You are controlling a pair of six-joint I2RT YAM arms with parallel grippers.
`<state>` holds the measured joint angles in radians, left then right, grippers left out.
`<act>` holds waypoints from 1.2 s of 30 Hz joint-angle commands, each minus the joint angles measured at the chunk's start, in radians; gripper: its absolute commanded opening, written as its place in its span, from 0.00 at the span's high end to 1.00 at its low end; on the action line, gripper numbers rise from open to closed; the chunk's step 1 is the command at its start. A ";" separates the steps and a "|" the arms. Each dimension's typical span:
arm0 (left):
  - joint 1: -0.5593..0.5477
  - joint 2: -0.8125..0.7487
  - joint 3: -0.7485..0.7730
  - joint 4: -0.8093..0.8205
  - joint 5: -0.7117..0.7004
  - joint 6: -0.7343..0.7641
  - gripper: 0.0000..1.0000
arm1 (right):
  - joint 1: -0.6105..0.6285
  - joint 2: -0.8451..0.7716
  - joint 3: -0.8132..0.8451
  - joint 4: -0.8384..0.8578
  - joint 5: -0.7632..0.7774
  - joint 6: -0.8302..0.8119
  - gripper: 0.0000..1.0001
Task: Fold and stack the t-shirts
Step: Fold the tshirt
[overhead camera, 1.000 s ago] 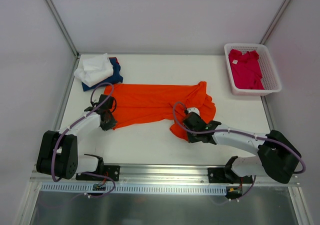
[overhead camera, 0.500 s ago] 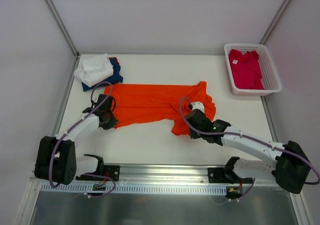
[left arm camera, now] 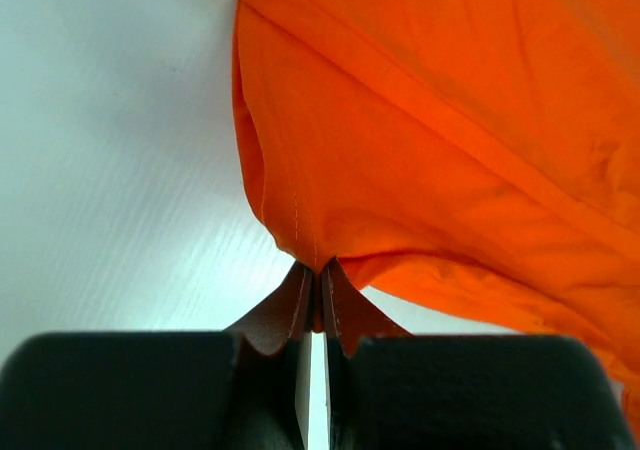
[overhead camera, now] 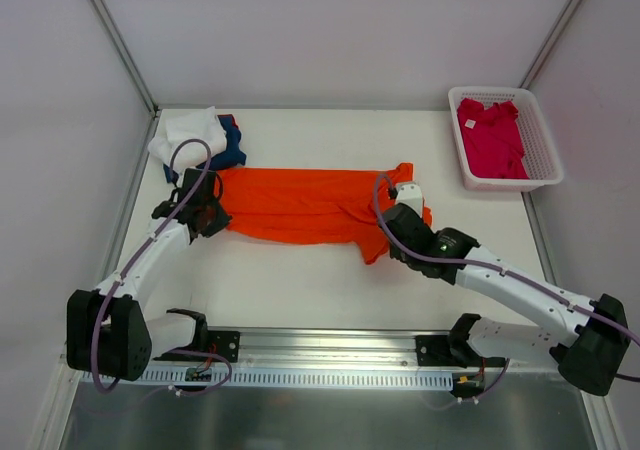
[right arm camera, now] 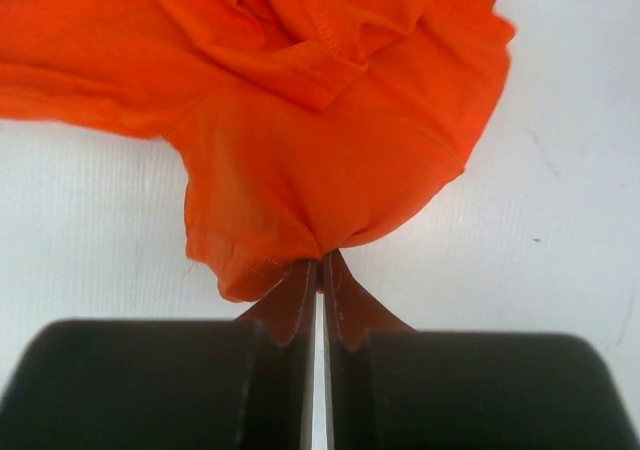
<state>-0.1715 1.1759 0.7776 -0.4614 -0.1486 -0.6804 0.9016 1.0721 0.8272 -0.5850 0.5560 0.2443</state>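
Top external view: our left jaws and right jaws are each clamped on an edge of the orange shirt (overhead camera: 300, 205), stretched across the table (overhead camera: 300, 280) left of the basket (overhead camera: 545, 155).

Four t-shirts by my count: one orange t-shirt (overhead camera: 300, 205), one white t-shirt (overhead camera: 186, 135), one navy t-shirt (overhead camera: 233, 151), one crimson-pink t-shirt (overhead camera: 492, 138). One white mesh basket (overhead camera: 541, 136). One table (overhead camera: 300, 290). Two grippers, mine: left gripper (left arm camera: 317, 305), right gripper (right arm camera: 320, 280).

A white mesh basket (overhead camera: 500, 183) sits well beyond the right gripper (overhead camera: 388, 238) — far right on the white table (overhead camera: 300, 290).
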 commanded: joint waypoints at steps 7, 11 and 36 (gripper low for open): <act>0.089 0.017 0.104 -0.025 -0.077 0.018 1.00 | -0.092 0.068 0.157 -0.026 0.167 -0.092 1.00; 0.127 0.050 0.143 -0.022 -0.078 0.031 1.00 | -0.177 0.100 0.182 0.022 0.134 -0.135 1.00; 0.148 0.525 0.520 0.015 -0.059 0.078 1.00 | -0.449 0.591 0.561 0.168 -0.077 -0.301 1.00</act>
<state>-0.0422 1.6688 1.2354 -0.4522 -0.1925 -0.6334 0.4686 1.6337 1.3212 -0.4438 0.5037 -0.0319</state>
